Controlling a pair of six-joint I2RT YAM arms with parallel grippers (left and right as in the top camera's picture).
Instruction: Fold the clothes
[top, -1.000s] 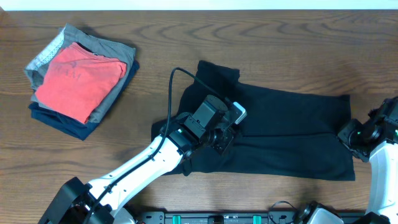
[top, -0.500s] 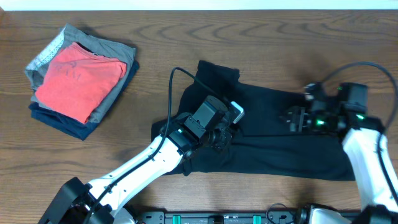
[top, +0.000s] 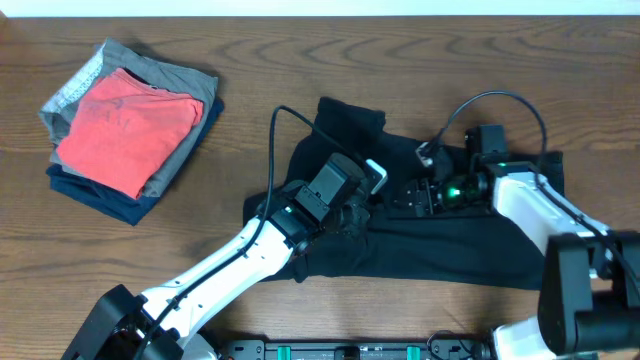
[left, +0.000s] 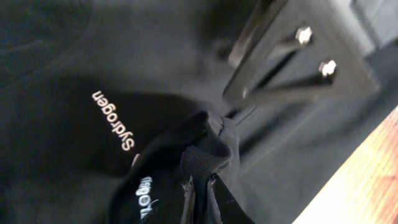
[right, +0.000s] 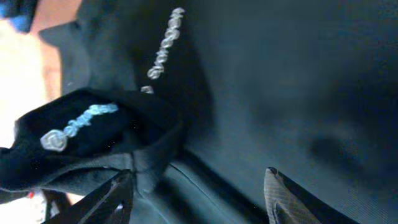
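The black shirt (top: 470, 235) lies partly folded across the table's right half, with white lettering (left: 115, 120) on its chest. My left gripper (top: 352, 222) is shut on a pinched fold of the shirt (left: 202, 155) near its middle; the fingertips (left: 200, 193) grip the cloth. My right gripper (top: 408, 196) is open just right of it, over the shirt, its fingers (right: 199, 193) spread wide either side of a fabric ridge. The lettering also shows in the right wrist view (right: 163, 43).
A stack of folded garments stands at the back left, red (top: 125, 125) on top of grey (top: 190, 95) and navy (top: 100, 200). Bare wooden table (top: 500, 70) surrounds the shirt. My left arm crosses the front centre.
My right arm has swung from the shirt's right edge leftward across the shirt to beside my left gripper. My left gripper has stayed shut on the fold.
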